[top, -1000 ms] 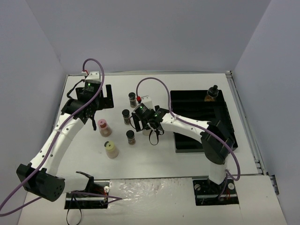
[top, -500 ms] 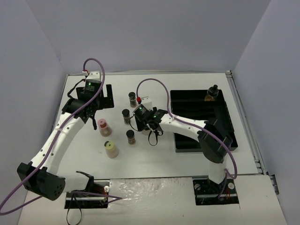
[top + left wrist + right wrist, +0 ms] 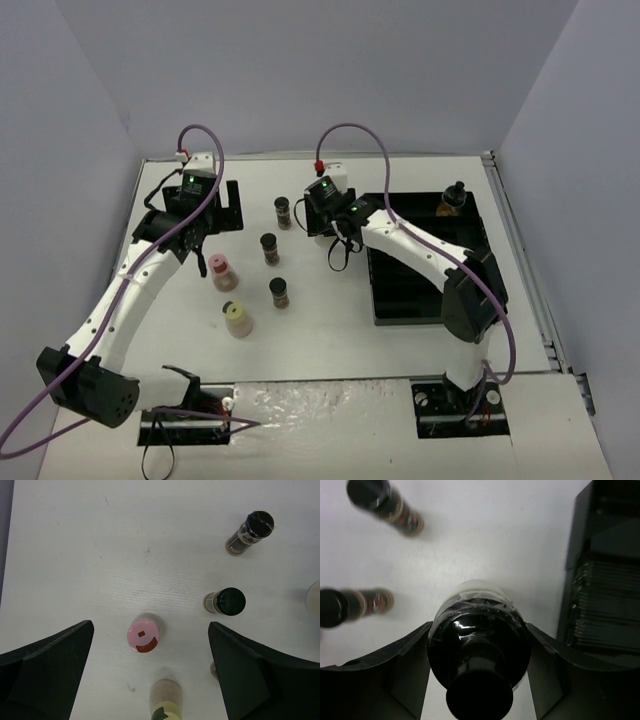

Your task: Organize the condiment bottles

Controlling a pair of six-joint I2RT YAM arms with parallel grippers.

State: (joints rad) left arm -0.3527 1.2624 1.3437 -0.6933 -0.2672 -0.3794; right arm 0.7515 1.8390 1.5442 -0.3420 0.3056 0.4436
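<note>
My right gripper (image 3: pixel 479 630) is shut on a black-capped condiment bottle with pale contents (image 3: pixel 479 652), held above the white table just left of the black tray (image 3: pixel 605 580). In the top view the right gripper (image 3: pixel 337 232) hangs by the tray's (image 3: pixel 385 305) left edge and hides the held bottle. Three black-capped bottles (image 3: pixel 283 211) (image 3: pixel 268 248) (image 3: pixel 279 292) stand mid-table. The pink-capped one (image 3: pixel 223 272) and the yellow-capped one (image 3: pixel 237 318) stand to their left. My left gripper (image 3: pixel 150 625) is open, high above the pink-capped bottle (image 3: pixel 143 636).
Another black-capped bottle (image 3: pixel 452 200) stands in the tray's far right corner. Grey walls close in the table at the left, the back and the right.
My right gripper has shut on the black-capped bottle and carried it up, back and to the right, from among the standing bottles to the tray's left edge. The left arm has held still.
</note>
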